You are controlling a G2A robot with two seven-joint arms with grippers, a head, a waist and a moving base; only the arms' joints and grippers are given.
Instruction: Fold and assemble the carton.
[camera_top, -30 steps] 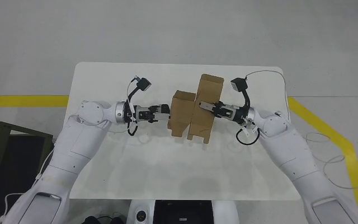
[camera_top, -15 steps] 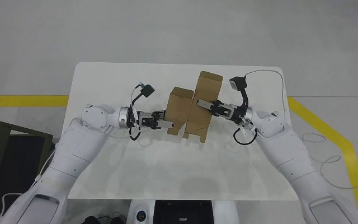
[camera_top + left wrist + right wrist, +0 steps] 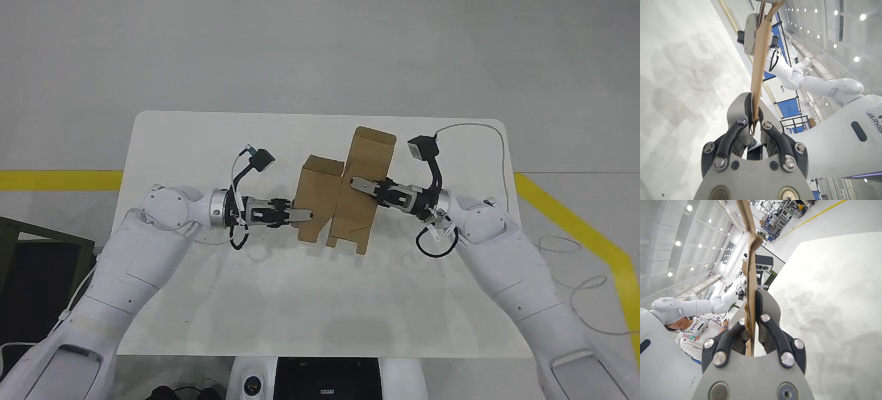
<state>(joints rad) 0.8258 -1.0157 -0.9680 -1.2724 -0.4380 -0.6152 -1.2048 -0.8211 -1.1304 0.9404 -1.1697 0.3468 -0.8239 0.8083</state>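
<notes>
While the left gripper [image 3: 754,111] clamps it, the carton [image 3: 759,62] shows edge-on.

Carton [image 3: 759,60] sitting edge-on in both wrist cams, ends running off-frame.
Left wrist view: it's showing just its thin edge, running out past the pic's edge & covering part of the right gripper [image 3: 759,34] behind it. Right wrist view: the carton [image 3: 751,275] is getting cut off by the edge too & hiding part of the left gripper [image 3: 743,291]. Top view: it's covering the table [image 3: 200,300] beneath, so contact w/ it, can't tell.
</notes>
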